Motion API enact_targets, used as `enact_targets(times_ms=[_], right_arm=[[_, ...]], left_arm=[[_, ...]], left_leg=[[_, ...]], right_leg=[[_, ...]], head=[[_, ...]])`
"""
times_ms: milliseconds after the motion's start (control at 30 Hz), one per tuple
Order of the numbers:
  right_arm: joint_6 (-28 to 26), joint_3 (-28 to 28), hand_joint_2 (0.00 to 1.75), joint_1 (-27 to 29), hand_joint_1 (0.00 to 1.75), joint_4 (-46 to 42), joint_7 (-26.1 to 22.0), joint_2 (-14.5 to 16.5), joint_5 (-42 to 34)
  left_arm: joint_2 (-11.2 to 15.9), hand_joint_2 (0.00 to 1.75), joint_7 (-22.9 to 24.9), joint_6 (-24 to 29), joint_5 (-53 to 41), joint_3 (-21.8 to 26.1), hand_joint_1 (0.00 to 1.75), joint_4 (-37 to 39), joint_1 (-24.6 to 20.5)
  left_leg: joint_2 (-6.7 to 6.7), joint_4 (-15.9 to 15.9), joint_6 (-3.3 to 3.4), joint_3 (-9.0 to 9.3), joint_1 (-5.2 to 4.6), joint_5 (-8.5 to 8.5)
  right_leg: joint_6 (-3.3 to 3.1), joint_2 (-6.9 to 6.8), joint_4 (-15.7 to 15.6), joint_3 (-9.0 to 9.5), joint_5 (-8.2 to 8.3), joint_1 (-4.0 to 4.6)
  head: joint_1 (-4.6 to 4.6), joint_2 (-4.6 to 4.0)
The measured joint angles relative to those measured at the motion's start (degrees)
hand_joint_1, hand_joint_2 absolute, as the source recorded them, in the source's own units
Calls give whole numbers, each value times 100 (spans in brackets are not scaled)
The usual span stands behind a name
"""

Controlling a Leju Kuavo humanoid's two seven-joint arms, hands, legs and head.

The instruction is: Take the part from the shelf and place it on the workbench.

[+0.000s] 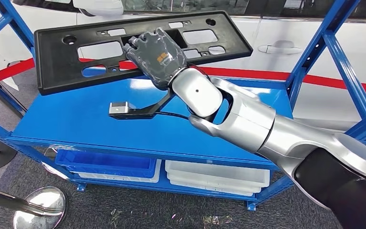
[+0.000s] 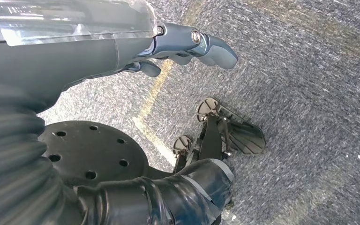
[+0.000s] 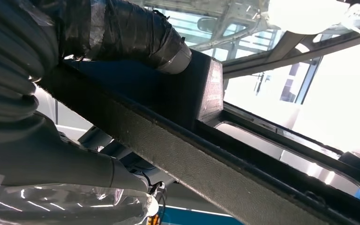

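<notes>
A long, flat, matte black plastic part (image 1: 138,47), pierced by rectangular and round cut-outs, is gripped at its near edge by the right hand (image 1: 156,56) and held tilted above the glossy blue shelf (image 1: 76,119), toward 12 o'clock; the left hand (image 2: 187,44) is seen loosely open over speckled grey carpet (image 2: 309,93), holding nothing.

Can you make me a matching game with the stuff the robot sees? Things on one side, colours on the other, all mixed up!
Things:
1. long plastic part in the right hand
2. top shelf
3. tray on the lower shelf, right side
4. robot's forearm

Colours:
A. white
B. silver
C. black
D. blue

Pairs: 1-C, 2-D, 3-A, 4-B
</notes>
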Motion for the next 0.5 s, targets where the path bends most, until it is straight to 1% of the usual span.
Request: enact_targets(times_ms=[500], right_arm=[[57, 0, 175, 23, 175, -47, 7, -31, -152]], left_arm=[[1, 175, -32, -8, -2, -17, 0, 0, -2]], left_leg=[[0, 7, 2, -2, -4, -3]], right_leg=[[2, 0, -5, 1, 1, -5]], head=[[-1, 0]])
